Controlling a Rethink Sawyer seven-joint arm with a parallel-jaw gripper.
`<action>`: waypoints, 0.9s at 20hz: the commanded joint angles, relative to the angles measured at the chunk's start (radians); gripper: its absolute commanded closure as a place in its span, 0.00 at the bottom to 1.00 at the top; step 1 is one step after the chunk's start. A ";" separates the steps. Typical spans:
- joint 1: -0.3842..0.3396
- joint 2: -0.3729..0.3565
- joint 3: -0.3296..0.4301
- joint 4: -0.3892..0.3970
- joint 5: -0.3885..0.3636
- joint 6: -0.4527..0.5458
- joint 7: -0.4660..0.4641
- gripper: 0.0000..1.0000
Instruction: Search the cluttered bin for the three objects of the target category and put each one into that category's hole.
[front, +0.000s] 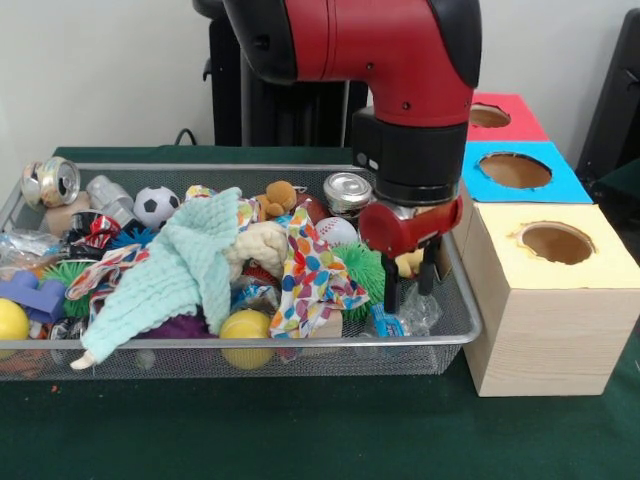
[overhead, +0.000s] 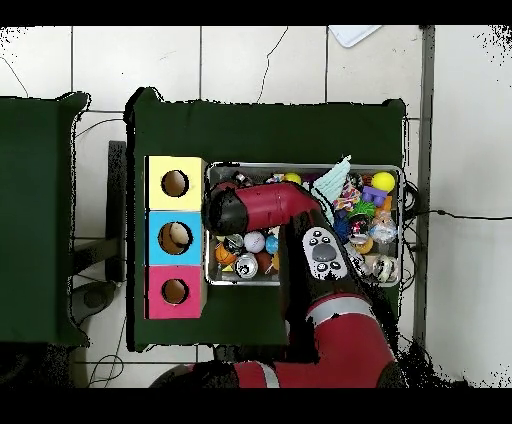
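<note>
A wire mesh bin (front: 300, 343) holds a pile of mixed things: a mint knitted cloth (front: 175, 265), a dotted cloth (front: 312, 272), a yellow ball (front: 246, 330), a small soccer ball (front: 156, 205), a baseball (front: 336, 231), a crushed can (front: 52, 182) and a lidded tin (front: 347, 190). My gripper (front: 409, 285) hangs at the bin's right end, just above crumpled clear plastic (front: 412, 315). Its two black fingers stand apart, open, and a pale yellow thing shows behind the gap. In the overhead view the red arm (overhead: 260, 208) hides the gripper.
Three boxes with round holes stand in a row beside the bin: yellow (front: 556, 242) nearest, then blue (front: 515, 170), then red (front: 489, 116). From above they appear as yellow (overhead: 175, 183), blue (overhead: 175, 237) and red (overhead: 175, 291), left of the bin (overhead: 270, 167).
</note>
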 joint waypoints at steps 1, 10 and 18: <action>0.006 0.123 -0.047 -0.107 0.014 0.067 0.158 0.00; 0.006 0.190 -0.068 -0.170 -0.009 0.039 0.135 0.00; 0.017 0.216 -0.080 -0.179 -0.004 0.024 0.150 0.00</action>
